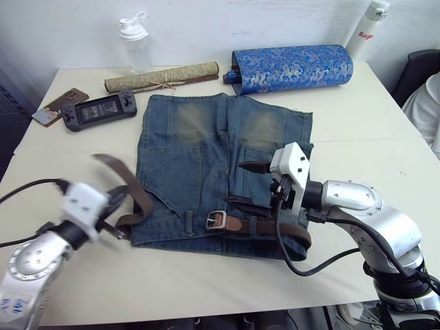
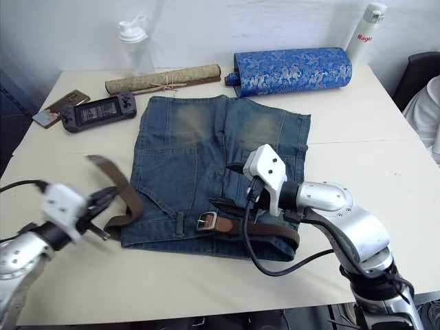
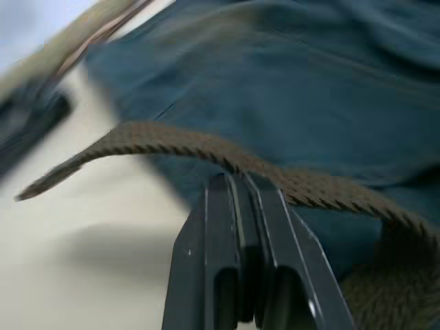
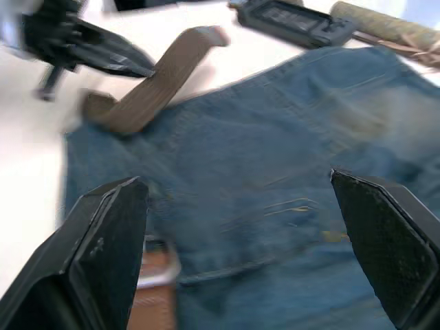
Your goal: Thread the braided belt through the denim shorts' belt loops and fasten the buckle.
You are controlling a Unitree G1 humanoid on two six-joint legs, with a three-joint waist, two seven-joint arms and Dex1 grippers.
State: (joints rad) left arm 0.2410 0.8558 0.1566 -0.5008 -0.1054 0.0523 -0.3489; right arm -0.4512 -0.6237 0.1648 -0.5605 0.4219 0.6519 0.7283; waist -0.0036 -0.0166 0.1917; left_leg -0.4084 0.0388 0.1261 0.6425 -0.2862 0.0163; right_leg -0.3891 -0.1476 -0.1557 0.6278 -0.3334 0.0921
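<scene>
The denim shorts (image 1: 185, 155) lie flat mid-table, waistband toward the near edge. The braided belt (image 1: 271, 229) runs along the waistband's right half to the buckle (image 1: 216, 220) near the middle, just right of a belt loop (image 1: 190, 221). The belt's free end (image 1: 130, 185) curls up off the shorts' left corner. My left gripper (image 1: 118, 204) is shut on that strap; in the left wrist view the fingers (image 3: 227, 227) are pressed together at the braid (image 3: 172, 144). My right gripper (image 1: 246, 183) hovers open over the shorts above the buckle, its fingers (image 4: 110, 234) spread wide.
At the table's far side lie a blue brocade roll (image 1: 292, 67), a tan scroll (image 1: 161, 77), a handheld game console (image 1: 100, 110), a phone (image 1: 58, 104) and a clear bottle (image 1: 136, 45). A white bottle (image 1: 368, 27) stands at the far right.
</scene>
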